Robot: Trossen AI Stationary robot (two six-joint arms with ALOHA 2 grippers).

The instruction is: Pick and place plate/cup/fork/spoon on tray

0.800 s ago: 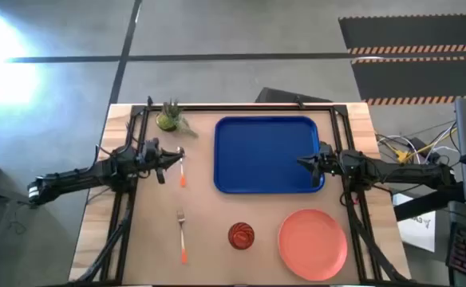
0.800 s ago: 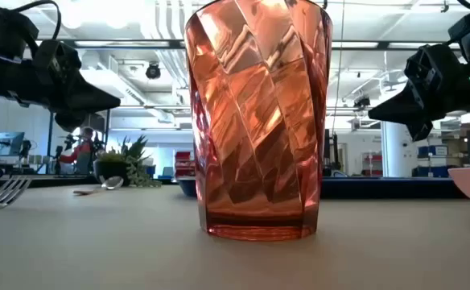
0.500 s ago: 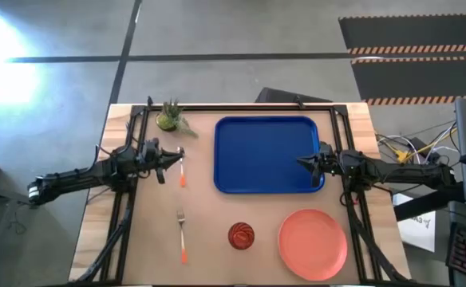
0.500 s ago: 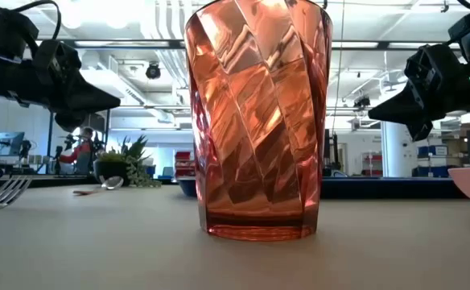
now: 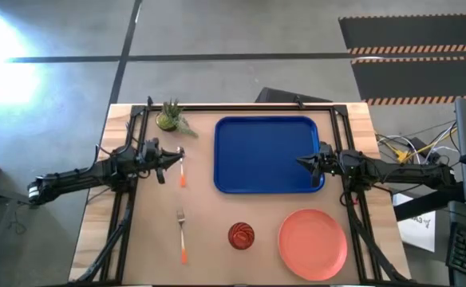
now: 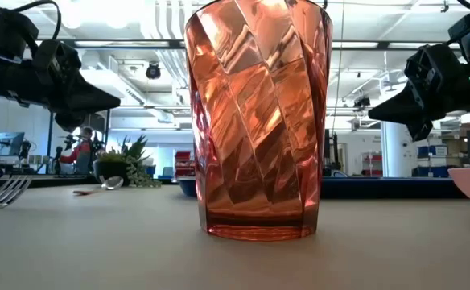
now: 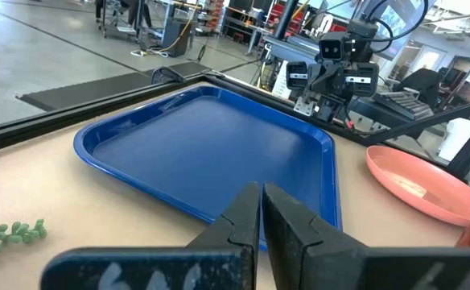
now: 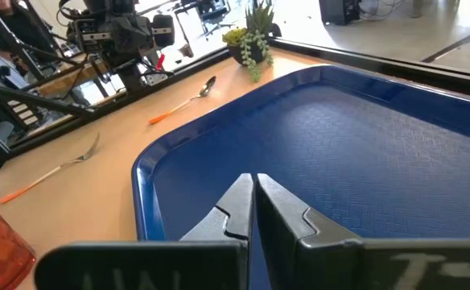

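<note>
Waiting to start | left gripper (image 5: 171, 162) and right gripper (image 5: 303, 163) hang pressed together, holding nothing | tray (image 5: 266, 119) at middle top is bare | plate (image 5: 313, 243), cup (image 5: 241, 235), fork (image 5: 182, 235) low, spoon (image 5: 182, 167) left | next: probably open over one and grab.

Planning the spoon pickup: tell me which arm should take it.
Left. The left hand hangs shut right beside the spoon on the table's left half. The right hand sits shut at the blue tray's right edge, with the whole tray between it and the spoon.
</note>
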